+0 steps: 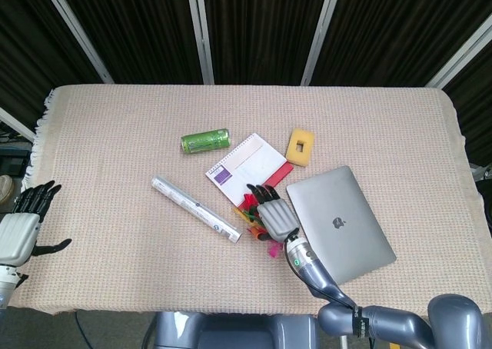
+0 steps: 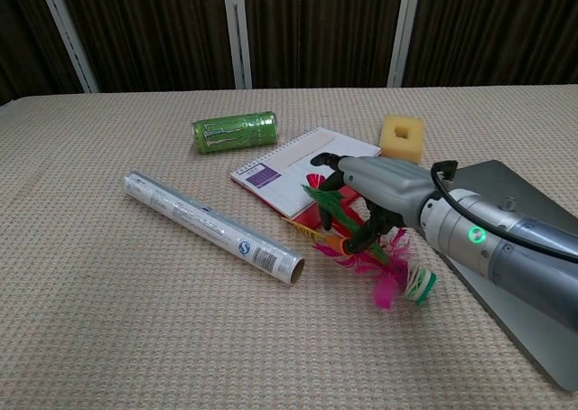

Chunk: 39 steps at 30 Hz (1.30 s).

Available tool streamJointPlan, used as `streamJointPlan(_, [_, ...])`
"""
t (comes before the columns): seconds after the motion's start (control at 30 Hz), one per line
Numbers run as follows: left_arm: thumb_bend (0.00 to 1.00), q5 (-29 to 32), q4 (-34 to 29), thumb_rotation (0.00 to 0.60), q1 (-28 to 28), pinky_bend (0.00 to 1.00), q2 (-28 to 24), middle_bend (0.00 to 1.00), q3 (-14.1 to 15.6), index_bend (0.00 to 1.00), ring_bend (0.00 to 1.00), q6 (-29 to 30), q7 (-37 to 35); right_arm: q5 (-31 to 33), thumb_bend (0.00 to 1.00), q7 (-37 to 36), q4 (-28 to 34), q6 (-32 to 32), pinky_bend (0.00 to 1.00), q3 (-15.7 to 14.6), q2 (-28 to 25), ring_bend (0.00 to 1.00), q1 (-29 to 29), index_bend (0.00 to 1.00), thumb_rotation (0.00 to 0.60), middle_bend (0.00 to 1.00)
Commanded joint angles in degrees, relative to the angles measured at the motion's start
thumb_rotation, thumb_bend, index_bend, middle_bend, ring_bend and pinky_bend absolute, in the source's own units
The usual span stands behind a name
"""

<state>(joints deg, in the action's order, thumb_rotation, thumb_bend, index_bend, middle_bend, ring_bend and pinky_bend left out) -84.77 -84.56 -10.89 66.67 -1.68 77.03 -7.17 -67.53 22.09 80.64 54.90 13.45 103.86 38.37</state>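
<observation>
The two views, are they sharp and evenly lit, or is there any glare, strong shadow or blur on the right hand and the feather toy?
Head view: even light, no glare; right hand sharp, covering most of the feather toy; laptop matte, no hot spot. Chest view: sharp near the hand, soft shadow under the toy; dark curtains behind lose detail.
</observation>
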Motion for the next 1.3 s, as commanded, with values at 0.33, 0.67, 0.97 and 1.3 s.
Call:
streamJointPlan(0.33, [0.05, -1.02, 0.22, 0.600, -0.57, 0.00, 0.00, 0.00, 0.54, 0.00, 0.00, -0.80, -1.19, -3.92, 0.37, 0.45, 8.19, 9.33, 0.00, -2.79, -5.68, 0.00, -4.54, 0.65, 0.600, 0.08])
streamJointPlan(0.67, [0.05, -3.57, -0.59, 0.600, -1.04, 0.00, -0.20, 0.00, 1.74, 0.00, 0.00, -0.71, -1.56, -11.85, 0.37, 1.94, 21.24, 22.24, 0.00, -9.00, -14.36, 0.00, -13.12, 0.65, 0.600, 0.09])
streamJointPlan(0.97, [0.05, -4.71, -1.72, 0.600, -0.85, 0.00, -0.35, 0.00, 2.26, 0.00, 0.00, 0.27, -1.07, -19.75, 0.37, -1.40, 23.85, 29.43, 0.00, -14.07, -18.60, 0.00, -19.08, 0.62, 0.600, 0.08])
streamJointPlan(1.3, [0.05, -4.63, -2.07, 0.600, -0.31, 0.00, -0.83, 0.00, 2.04, 0.00, 0.00, 1.79, -1.43, -21.99, 0.23, -6.37, 25.58, 40.38, 0.00, -16.48, -32.04, 0.00, -27.76, 0.05, 0.600, 0.00])
